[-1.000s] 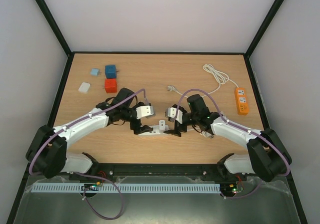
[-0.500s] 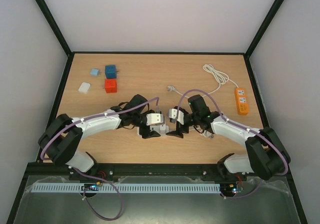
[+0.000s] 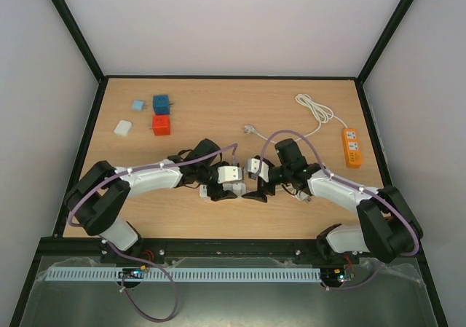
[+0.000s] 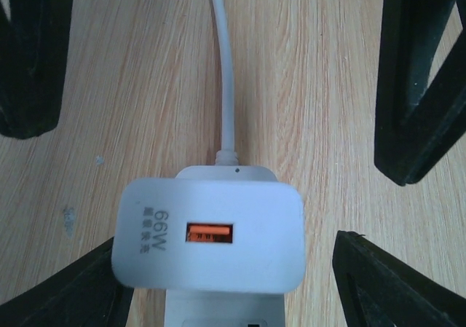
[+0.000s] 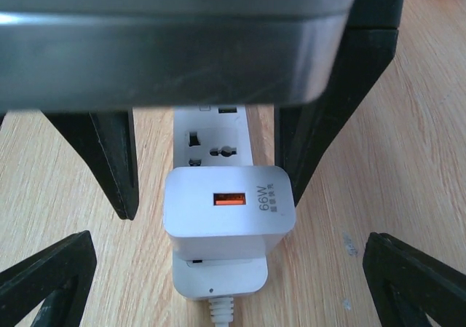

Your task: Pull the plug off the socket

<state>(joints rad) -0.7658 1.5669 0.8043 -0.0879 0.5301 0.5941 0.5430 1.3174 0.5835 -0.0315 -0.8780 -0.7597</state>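
Straddling the plug (image 4: 209, 236), left gripper (image 4: 226, 239): jaws apart, one finger (image 4: 65, 283) just beside the plug's corner, the other clear of it, no grip visible. Right gripper (image 5: 229, 238): jaws wide, either side of the strip (image 5: 215, 141) at its cord end, facing the left one. Plug: white, marked 66W, orange port up, seated in the strip's end socket, mid-table (image 3: 218, 108). Cord (image 4: 226, 87): white, leaving the strip's end. Far left: red cube (image 3: 161, 125), blue cube (image 3: 161, 104), two pale blocks. Far right: orange strip (image 3: 352, 147), looped cable (image 3: 314, 112).
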